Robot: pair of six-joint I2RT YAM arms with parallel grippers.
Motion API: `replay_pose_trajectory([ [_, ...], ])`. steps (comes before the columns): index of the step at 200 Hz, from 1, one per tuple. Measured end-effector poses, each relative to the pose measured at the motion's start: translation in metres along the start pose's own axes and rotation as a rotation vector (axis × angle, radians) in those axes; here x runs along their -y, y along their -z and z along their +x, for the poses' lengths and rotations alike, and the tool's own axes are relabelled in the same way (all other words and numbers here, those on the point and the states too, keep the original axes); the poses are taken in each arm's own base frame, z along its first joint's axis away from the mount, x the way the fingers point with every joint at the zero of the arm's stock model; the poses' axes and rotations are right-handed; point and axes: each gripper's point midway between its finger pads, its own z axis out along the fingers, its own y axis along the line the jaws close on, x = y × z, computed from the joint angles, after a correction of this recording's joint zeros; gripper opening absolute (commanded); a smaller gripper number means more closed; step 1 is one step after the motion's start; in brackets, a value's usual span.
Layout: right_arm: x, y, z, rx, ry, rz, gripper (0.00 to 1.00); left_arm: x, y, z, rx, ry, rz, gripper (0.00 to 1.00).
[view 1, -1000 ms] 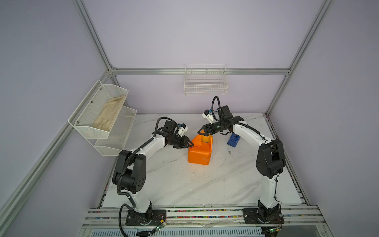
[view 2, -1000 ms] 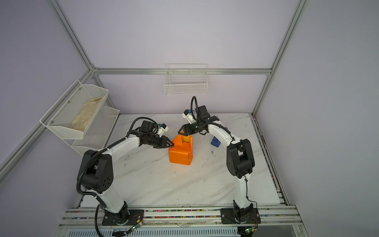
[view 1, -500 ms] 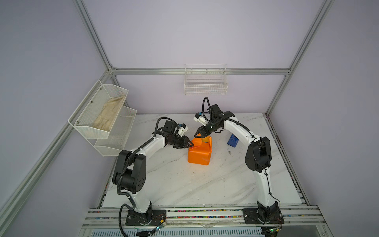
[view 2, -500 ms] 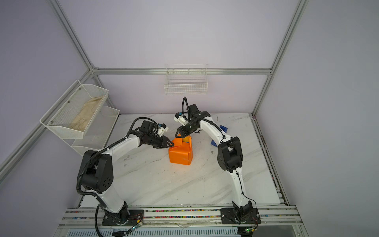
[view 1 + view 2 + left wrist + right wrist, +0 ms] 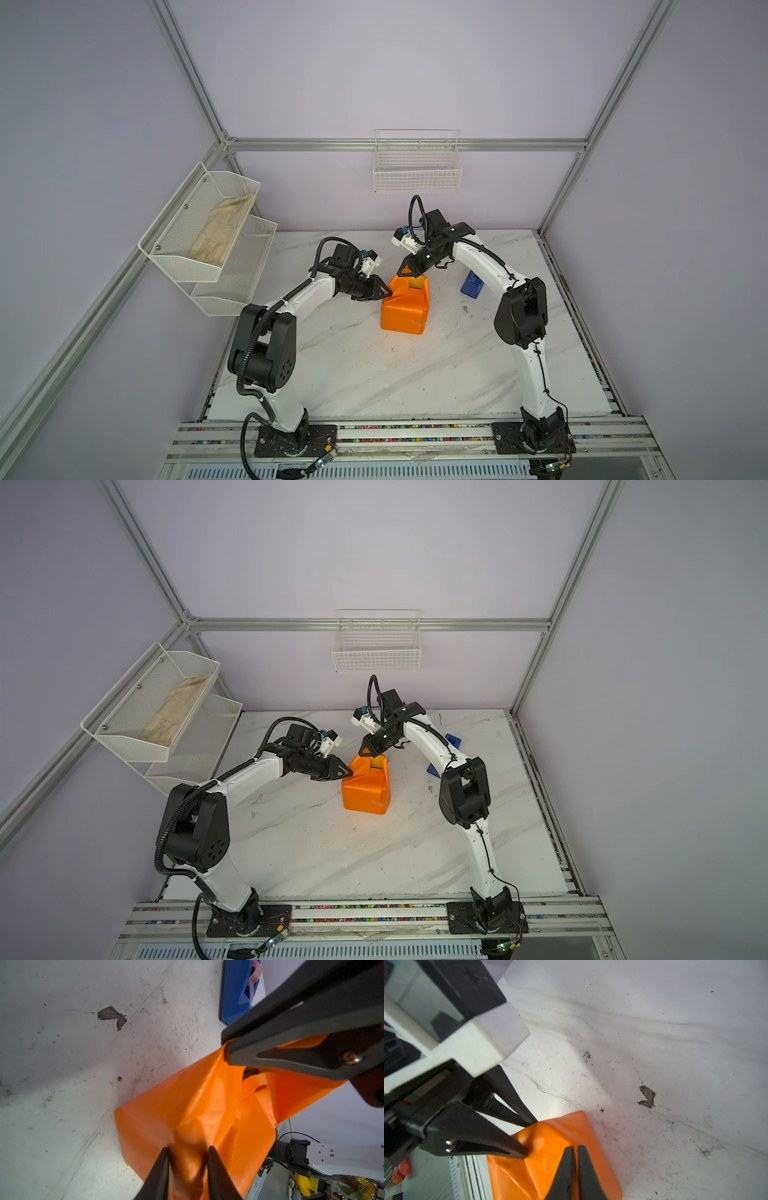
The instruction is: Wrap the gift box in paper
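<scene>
Atop the paper [image 5: 405,307], left end effector [image 5: 390,292] and right end effector [image 5: 409,273] each pinch a flap

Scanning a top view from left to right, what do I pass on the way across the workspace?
White wire-mesh wall rack → left gripper → folded orange paper parcel → blue plastic tape dispenser. The right gripper sits over the parcel's top, so it is left out of the order.
</scene>
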Motion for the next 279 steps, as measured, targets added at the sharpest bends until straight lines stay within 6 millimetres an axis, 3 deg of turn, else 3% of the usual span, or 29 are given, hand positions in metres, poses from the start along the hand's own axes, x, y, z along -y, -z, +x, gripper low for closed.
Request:
replay_pose_trajectory([
  [35, 0.002, 0.004, -0.001, 0.003, 0.001, 0.019, 0.15, 0.000, 0.000, 0.000, 0.000, 0.000, -0.001, 0.27],
  [41, 0.002, 0.006, -0.001, 0.005, 0.001, 0.022, 0.11, 0.000, 0.000, 0.000, 0.000, 0.000, -0.002, 0.27],
  [47, 0.003, 0.007, -0.002, 0.008, 0.005, 0.025, 0.00, 0.000, 0.000, 0.000, 0.000, 0.000, -0.002, 0.27],
  [86, 0.001, 0.013, -0.003, 0.014, 0.004, 0.023, 0.00, 0.000, 0.000, -0.001, 0.002, -0.004, -0.005, 0.26],
  [94, 0.001, 0.013, -0.003, 0.013, 0.004, 0.023, 0.17, 0.000, 0.000, -0.001, 0.003, -0.004, -0.005, 0.26],
  [106, 0.001, 0.013, -0.003, 0.013, 0.003, 0.027, 0.20, 0.000, 0.000, -0.001, 0.002, -0.003, -0.006, 0.26],
  [118, 0.003, 0.015, -0.003, 0.015, 0.003, 0.035, 0.17, 0.000, 0.000, -0.001, 0.002, -0.003, -0.006, 0.26],
  [134, 0.005, 0.021, -0.006, 0.026, 0.007, 0.047, 0.00, 0.000, 0.000, -0.001, 0.002, -0.003, -0.006, 0.26],
  [176, 0.005, 0.029, -0.004, 0.026, -0.008, 0.050, 0.00, 0.002, -0.001, -0.001, 0.003, -0.012, -0.007, 0.25],
  [183, 0.005, 0.029, -0.004, 0.026, -0.009, 0.048, 0.10, 0.002, -0.001, -0.002, 0.003, -0.012, -0.007, 0.25],
  [205, 0.005, 0.030, -0.005, 0.031, -0.007, 0.052, 0.16, 0.001, -0.001, -0.001, 0.003, -0.011, -0.008, 0.25],
  [223, 0.005, 0.036, -0.008, 0.044, -0.003, 0.058, 0.12, 0.001, -0.001, -0.001, 0.003, -0.011, -0.009, 0.25],
  [238, 0.005, 0.042, -0.010, 0.057, 0.001, 0.065, 0.00, 0.001, -0.001, -0.002, 0.003, -0.012, -0.009, 0.25],
  [279, 0.005, 0.045, -0.010, 0.056, -0.003, 0.068, 0.02, 0.001, -0.001, -0.001, 0.003, -0.012, -0.009, 0.25],
])
